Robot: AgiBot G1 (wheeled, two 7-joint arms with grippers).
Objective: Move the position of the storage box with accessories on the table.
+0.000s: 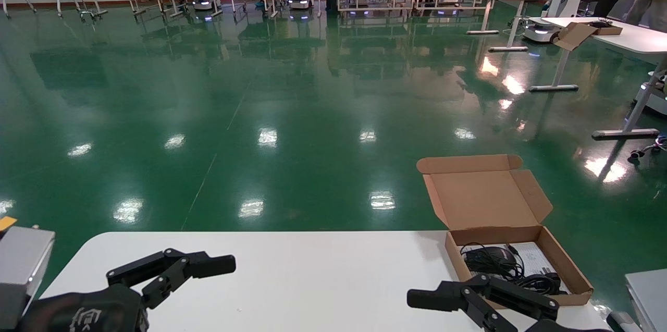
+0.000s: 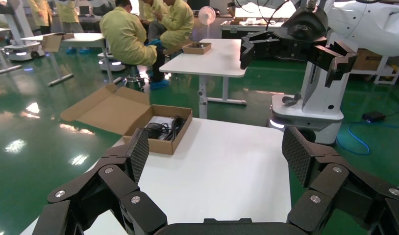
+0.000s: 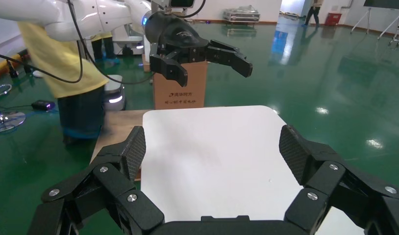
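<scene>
While open, right gripper [image 1: 448,298] hovers beside storage box [image 1: 565,264].

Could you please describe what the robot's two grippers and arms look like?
Both the left gripper and the right gripper are matte black, with jointed linkage fingers held by silver rivets. The finger pads are textured in a fine woven grid. The arm shells are glossy white, and a faint logo marks the left wrist.

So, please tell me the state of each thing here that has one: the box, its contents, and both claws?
storage box: lid open, folded back, at the table's far right corner
accessories: lying inside the box
left claw: open, empty, above the table's left part
right claw: open, empty, just before the box
</scene>
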